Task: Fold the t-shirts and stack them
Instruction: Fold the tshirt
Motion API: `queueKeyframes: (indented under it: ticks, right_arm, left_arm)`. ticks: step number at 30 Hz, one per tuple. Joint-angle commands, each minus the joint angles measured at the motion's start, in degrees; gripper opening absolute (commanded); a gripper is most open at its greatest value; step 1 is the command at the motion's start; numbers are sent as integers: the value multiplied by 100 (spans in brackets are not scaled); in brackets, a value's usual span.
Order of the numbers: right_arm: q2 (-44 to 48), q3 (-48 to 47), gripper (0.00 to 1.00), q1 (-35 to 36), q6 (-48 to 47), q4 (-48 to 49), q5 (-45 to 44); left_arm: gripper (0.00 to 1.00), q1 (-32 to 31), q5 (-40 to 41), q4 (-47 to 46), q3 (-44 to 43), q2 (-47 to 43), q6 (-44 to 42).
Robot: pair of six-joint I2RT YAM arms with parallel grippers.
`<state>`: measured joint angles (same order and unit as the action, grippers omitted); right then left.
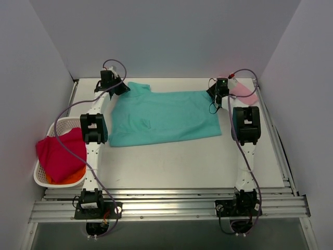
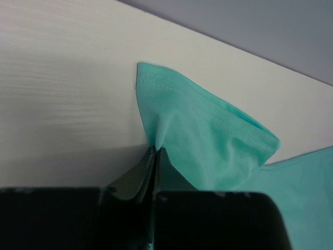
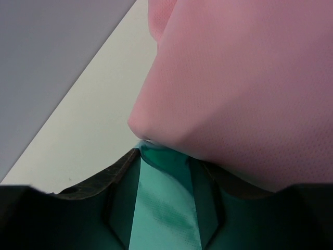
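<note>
The teal-green t-shirt (image 1: pixel 161 117) lies spread flat across the middle and back of the table. My left gripper (image 1: pixel 115 86) is at its far left corner. In the left wrist view the jaws (image 2: pixel 156 152) are shut on a pinch of teal fabric (image 2: pixel 208 146), lifted into a small tent. My right gripper (image 1: pixel 219 94) is at the shirt's far right corner. The right wrist view shows a strip of teal fabric (image 3: pixel 166 208) held between the fingers. The pale pink t-shirt (image 1: pixel 243 92) lies bunched at the back right. It touches the right gripper and fills the upper right wrist view (image 3: pixel 239 88).
A white lattice basket (image 1: pixel 58 126) stands at the table's left edge, holding a red cloth (image 1: pixel 60 153) over an orange one (image 1: pixel 72 179). Grey walls close in the back and both sides. A metal rail (image 1: pixel 166 205) runs along the near edge.
</note>
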<state>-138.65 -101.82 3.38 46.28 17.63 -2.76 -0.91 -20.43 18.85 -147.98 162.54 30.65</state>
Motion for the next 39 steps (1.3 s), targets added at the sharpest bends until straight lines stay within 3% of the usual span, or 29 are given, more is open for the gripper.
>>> queueKeyframes:
  ticks: [1,11,16,26,39]
  right_arm:
    - [-48,-92,33,14,-49,-172,-40]
    - [-22,-13,0,14,-67,-128,-5]
    - [-66,-101,0,14,-67,-110,30]
    - [145,-532,0,14,-93,-163,74]
    - [778,91,0,40,-84,100,136]
  left_arm:
    - [2,64,21,189,-38,50,-60]
    - [2,64,3,189,-20,50,-51]
    - [2,64,-40,58,32,15,-95]
    - [2,64,-331,-839,1139,-924,37]
    - [2,64,-401,-1498,2361,-1927,-33]
